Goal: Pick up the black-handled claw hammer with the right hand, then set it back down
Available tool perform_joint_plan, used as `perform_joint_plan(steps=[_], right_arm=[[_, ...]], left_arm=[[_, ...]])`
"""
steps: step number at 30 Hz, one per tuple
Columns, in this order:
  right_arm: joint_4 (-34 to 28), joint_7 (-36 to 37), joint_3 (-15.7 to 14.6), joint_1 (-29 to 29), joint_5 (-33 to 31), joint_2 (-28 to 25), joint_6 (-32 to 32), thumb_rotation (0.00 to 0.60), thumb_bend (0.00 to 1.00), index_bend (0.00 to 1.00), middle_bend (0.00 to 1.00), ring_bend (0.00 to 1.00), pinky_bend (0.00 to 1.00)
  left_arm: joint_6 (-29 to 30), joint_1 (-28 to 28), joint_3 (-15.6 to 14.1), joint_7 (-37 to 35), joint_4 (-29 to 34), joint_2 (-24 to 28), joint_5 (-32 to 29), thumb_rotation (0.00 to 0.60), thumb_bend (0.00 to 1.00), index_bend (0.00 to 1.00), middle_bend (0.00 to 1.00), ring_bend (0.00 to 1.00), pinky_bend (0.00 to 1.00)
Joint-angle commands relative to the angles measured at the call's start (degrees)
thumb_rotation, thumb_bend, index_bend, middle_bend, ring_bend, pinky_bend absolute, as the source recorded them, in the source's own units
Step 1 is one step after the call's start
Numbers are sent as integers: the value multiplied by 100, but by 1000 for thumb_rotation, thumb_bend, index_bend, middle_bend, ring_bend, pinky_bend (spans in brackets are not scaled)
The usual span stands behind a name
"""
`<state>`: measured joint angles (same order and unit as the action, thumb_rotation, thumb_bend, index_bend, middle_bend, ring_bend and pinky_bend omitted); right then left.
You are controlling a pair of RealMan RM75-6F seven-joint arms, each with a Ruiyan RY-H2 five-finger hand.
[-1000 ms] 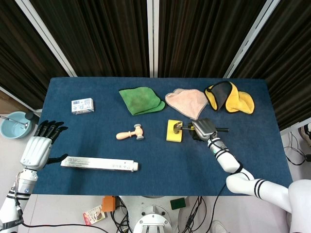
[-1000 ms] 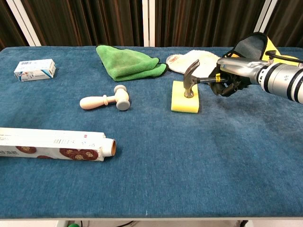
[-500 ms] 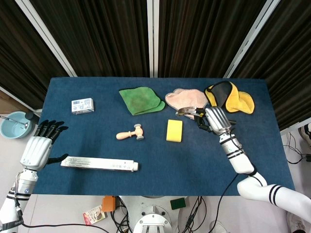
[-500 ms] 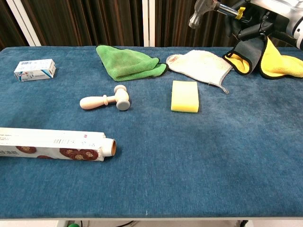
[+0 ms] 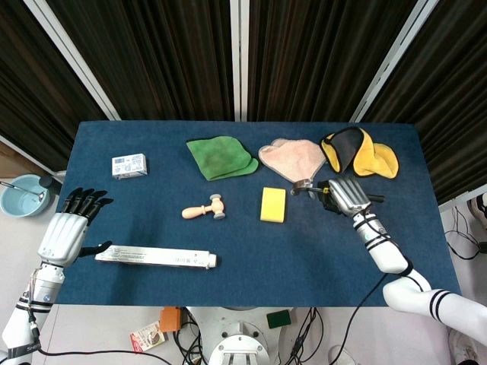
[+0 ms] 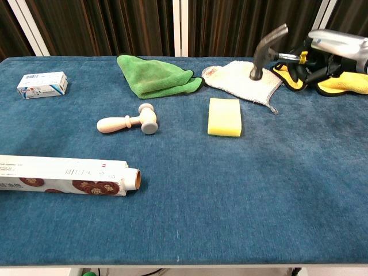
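Observation:
The black-handled claw hammer (image 5: 304,185) is in my right hand (image 5: 348,196), which grips its handle. In the chest view the steel hammer head (image 6: 267,51) hangs just over the pale pink cloth (image 6: 244,77), face down and claw up, while the right hand (image 6: 333,53) stays at the far right near the yellow and black cloth (image 6: 344,84). I cannot tell whether the head touches the cloth. My left hand (image 5: 66,230) is off the table's left edge with its fingers spread, holding nothing.
A yellow sponge (image 5: 272,204) lies left of the hammer head. Further left lie a small wooden mallet (image 5: 204,209), a long foil box (image 5: 156,257) and a small carton (image 5: 129,165). A green cloth (image 5: 221,156) lies at the back.
The right hand lifted the hammer off the yellow sponge, raised it high, then brought it down and to the right over the pink cloth. The left hand barely moved.

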<state>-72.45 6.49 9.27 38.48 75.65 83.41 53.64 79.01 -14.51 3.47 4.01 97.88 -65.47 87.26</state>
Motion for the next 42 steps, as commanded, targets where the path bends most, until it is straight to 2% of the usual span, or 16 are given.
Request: perform_joint_plan(steps=[1, 11, 14, 17, 19, 22, 25, 27, 31, 35, 39, 42], right_arm=[[396, -269, -133, 66, -135, 245, -257, 600, 1000, 1000, 829, 882, 928], [1227, 247, -244, 181, 92, 798, -505, 600, 1000, 974, 766, 826, 837], [1368, 271, -254, 199, 117, 911, -531, 600, 1000, 914, 716, 770, 765], [1432, 269, -237, 197, 66, 975, -586, 600, 981, 776, 622, 649, 637], [1445, 266, -228, 175, 61, 998, -547, 600, 817, 681, 548, 556, 540], [1411, 250, -194, 106, 15, 996, -453, 600, 370, 496, 423, 399, 413], [1331, 237, -135, 21, -81, 944, -371, 600, 86, 332, 303, 241, 299], [1262, 233, -99, -28, -149, 888, -346, 600, 12, 258, 244, 166, 219], [1024, 258, -34, -126, -213, 702, -245, 600, 0, 136, 143, 49, 105], [662, 355, 27, -272, -161, 396, 22, 600, 0, 113, 124, 32, 102], [220, 415, 84, -516, -102, 6, 455, 600, 0, 108, 153, 38, 102], [-217, 361, 132, -866, 3, -392, 1129, 600, 0, 135, 201, 65, 128]], left_arm=[[-25, -11, -8, 17, -4, -21, -10, 600, 40, 208, 137, 80, 80], [-27, -1, -6, 33, 15, 0, -61, 600, 41, 207, 137, 80, 80], [-30, 6, -17, 21, -2, -12, -66, 600, 42, 207, 137, 80, 80], [-17, 22, -28, -1, -30, -19, -69, 600, 41, 207, 137, 80, 80], [-4, 32, -31, -17, -42, -20, -70, 600, 40, 208, 137, 80, 80], [24, 49, -36, -54, -63, -18, -61, 600, 42, 207, 137, 80, 80], [30, 56, -41, -83, -90, -20, -55, 600, 41, 208, 137, 80, 80], [26, 54, -41, -98, -103, -23, -55, 600, 42, 208, 137, 80, 80], [19, 41, -26, -111, -131, -39, -57, 600, 41, 207, 137, 80, 80], [24, 36, 1, -103, -155, -26, -88, 600, 41, 207, 137, 80, 80], [84, 75, 61, 61, -214, 5, -224, 600, 41, 207, 137, 80, 80], [182, 141, 142, 168, -271, 25, -403, 600, 41, 207, 137, 80, 80]])
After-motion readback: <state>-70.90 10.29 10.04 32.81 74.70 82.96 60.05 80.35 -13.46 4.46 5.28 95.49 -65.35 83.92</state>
